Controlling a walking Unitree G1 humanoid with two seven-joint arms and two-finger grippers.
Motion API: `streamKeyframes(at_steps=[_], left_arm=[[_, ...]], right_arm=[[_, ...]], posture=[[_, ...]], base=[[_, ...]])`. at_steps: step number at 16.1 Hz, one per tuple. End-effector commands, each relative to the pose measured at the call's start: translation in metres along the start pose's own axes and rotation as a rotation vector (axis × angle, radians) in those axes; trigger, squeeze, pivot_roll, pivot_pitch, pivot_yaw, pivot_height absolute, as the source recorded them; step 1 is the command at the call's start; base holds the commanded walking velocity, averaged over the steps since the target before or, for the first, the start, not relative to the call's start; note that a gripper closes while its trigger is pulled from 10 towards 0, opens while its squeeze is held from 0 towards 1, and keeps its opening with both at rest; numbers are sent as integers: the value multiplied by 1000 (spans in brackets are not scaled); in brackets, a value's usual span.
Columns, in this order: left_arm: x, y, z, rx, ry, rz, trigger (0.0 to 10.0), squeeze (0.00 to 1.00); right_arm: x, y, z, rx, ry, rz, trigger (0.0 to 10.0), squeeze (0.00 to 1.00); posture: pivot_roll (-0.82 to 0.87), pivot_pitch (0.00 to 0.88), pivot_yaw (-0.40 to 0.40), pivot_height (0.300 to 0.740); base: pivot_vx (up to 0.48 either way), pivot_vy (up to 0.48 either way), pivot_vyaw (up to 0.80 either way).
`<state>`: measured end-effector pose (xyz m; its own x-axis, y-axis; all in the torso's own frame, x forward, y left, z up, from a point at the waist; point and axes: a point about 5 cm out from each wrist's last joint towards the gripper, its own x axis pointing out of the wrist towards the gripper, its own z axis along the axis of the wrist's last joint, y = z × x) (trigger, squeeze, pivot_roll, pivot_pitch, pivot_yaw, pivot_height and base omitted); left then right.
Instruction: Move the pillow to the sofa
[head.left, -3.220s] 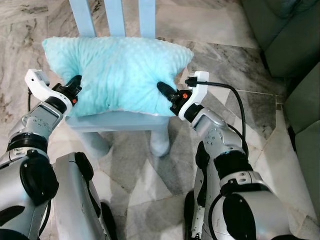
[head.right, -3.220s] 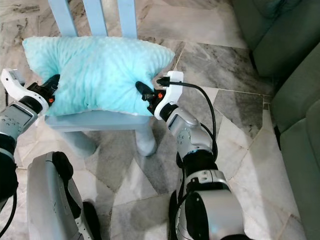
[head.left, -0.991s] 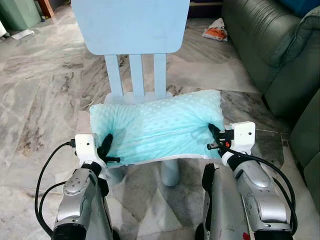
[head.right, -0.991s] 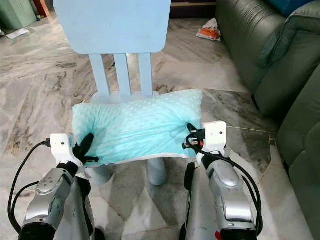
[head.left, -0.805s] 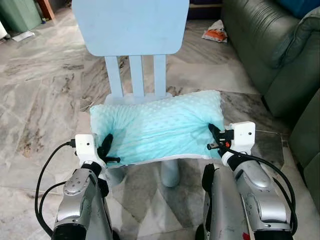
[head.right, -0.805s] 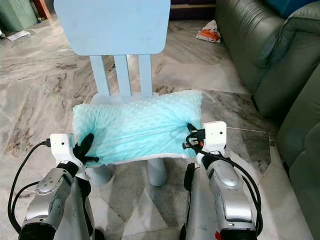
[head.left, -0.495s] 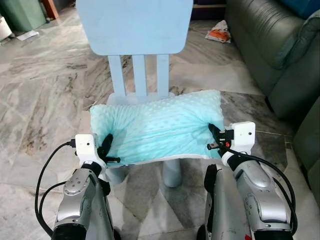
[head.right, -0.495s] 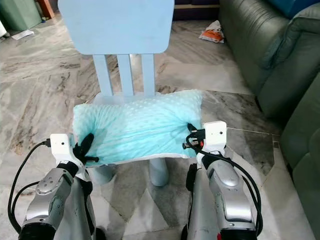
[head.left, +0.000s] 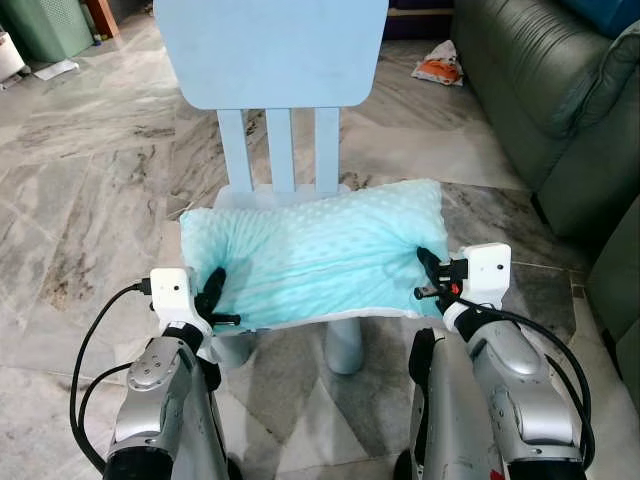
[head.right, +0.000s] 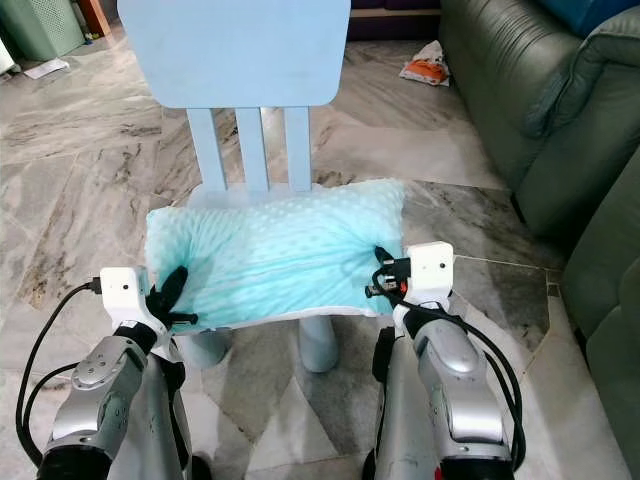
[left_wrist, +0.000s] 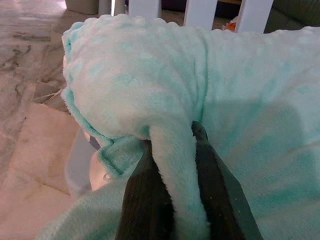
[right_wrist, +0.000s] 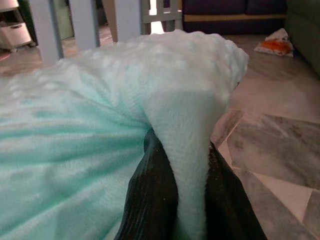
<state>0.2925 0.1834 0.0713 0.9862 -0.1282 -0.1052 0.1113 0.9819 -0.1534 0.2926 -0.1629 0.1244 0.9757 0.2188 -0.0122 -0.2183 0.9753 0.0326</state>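
Pillow (head.left: 318, 255) stayed stretched between both hands above the blue chair (head.left: 270, 60), left hand (head.left: 212, 300) and right hand (head.left: 428, 275) each still pinching an end fold, grip unchanged, sofa (head.left: 560, 90) off right hand's side.

My two head cameras look forward and down from above my arms, taking in the pillow (head.left: 315, 250), the blue chair (head.left: 270, 50) beyond it, the marble floor (head.left: 90, 190) and the green sofa (head.left: 545, 90) at the right. Both share this scene, the right eye's framing shifted slightly sideways. Each wrist camera sits very close to the pillow, sighting along its own fingers: the left hand (left_wrist: 172, 165) at the left end, the right hand (right_wrist: 187, 170) at the right end.
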Motion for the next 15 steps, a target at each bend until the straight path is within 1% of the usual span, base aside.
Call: streamKeyframes(at_steps=[1, 8, 15], left_arm=[[-2, 6, -3, 10, 19, 35, 10000, 0], [-2, 6, -4, 12, 23, 31, 10000, 0], [-2, 3, -6, 12, 28, 28, 10000, 0]], right_arm=[[1, -9, 19, 5, -70, -55, 10000, 0], [0, -8, 18, 13, -60, -49, 10000, 0], [1, -8, 22, 12, -66, -46, 10000, 0]], posture=[[-111, 0, 48, 371], [-113, 0, 46, 451], [-117, 0, 39, 451]], base=[[0, 0, 0], [0, 0, 0], [0, 0, 0]])
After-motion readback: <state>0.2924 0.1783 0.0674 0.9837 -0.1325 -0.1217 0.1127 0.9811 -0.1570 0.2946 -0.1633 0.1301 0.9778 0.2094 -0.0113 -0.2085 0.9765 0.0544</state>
